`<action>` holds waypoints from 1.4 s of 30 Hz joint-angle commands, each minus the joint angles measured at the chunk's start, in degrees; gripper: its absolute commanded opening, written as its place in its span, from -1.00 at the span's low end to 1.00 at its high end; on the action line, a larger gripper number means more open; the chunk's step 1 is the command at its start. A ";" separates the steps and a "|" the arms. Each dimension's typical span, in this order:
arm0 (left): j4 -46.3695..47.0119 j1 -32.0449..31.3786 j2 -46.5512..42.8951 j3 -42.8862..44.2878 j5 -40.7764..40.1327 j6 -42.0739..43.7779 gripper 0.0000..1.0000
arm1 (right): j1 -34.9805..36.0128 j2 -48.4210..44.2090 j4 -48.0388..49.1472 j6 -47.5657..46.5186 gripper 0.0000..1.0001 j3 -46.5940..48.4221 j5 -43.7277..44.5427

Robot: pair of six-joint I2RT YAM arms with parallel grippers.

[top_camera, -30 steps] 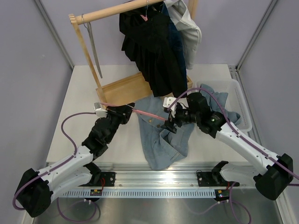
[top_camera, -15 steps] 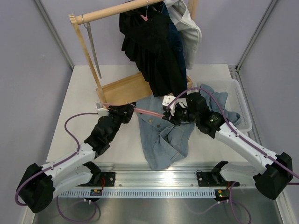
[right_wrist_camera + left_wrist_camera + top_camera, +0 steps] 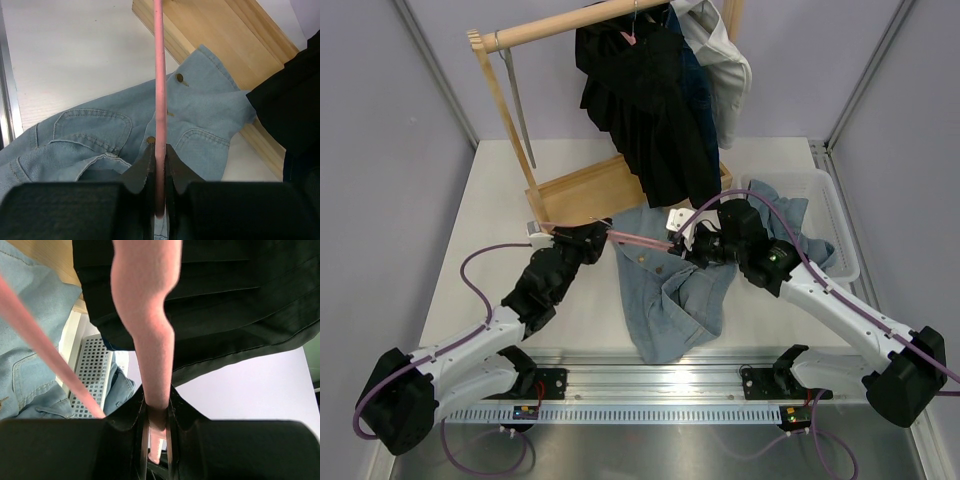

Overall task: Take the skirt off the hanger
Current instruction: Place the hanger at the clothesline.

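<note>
All three views show the grips: the left gripper (image 3: 157,440) and right gripper (image 3: 159,197) are each clamped on the pink hanger (image 3: 638,239). From above, the hanger is seen held over a crumpled denim garment (image 3: 670,300) on the table (image 3: 500,220). A black pleated skirt (image 3: 655,120) hangs from the wooden rail (image 3: 570,25).

The top external camera looked down from above and behind the arm bases, across the table (image 3: 500,200) toward the wooden rack (image 3: 570,22). The wrist cameras sat close behind the left gripper (image 3: 157,407) and right gripper (image 3: 159,162), facing along them. All three views shared the pink hanger (image 3: 642,240) and denim garment (image 3: 670,300).
</note>
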 commanded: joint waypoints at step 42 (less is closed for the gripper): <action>-39.59 1.77 -35.03 9.83 -2.07 65.39 0.98 | -1.91 8.16 -10.88 10.92 -1.00 29.07 13.17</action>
